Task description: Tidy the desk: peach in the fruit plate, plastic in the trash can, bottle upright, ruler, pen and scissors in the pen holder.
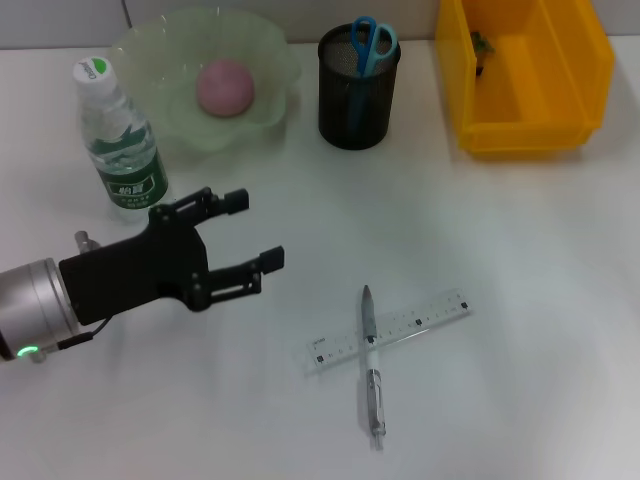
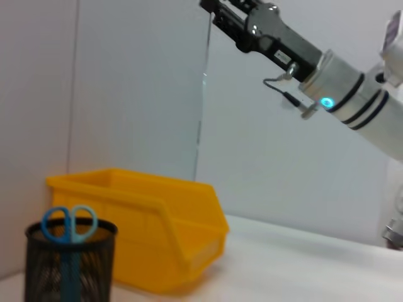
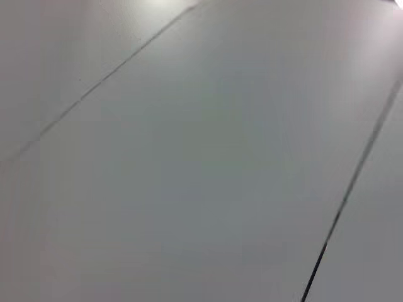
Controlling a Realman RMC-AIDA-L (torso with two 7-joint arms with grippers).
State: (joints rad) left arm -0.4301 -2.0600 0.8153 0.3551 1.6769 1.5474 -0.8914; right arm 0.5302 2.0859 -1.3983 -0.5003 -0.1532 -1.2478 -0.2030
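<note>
On the desk (image 1: pixel 520 300) the pen (image 1: pixel 371 365) lies across the clear ruler (image 1: pixel 390 331) at the front centre. The peach (image 1: pixel 224 86) rests in the fruit plate (image 1: pixel 270 50). Blue-handled scissors (image 1: pixel 372 42) stand in the pen holder (image 1: pixel 357 110). The bottle (image 1: pixel 120 145) stands upright at the left. A small dark scrap (image 1: pixel 483 45), apparently the plastic, lies in the trash can (image 1: pixel 530 130). My left gripper (image 1: pixel 258 229) hovers open and empty just in front of the bottle, left of the pen and ruler. My right gripper (image 2: pixel 230 16) is raised high, seen only in the left wrist view.
The pen holder (image 2: pixel 69 264) with the scissors (image 2: pixel 69 223) and the trash can (image 2: pixel 157 226) also show in the left wrist view. The right wrist view shows only a plain grey panelled surface.
</note>
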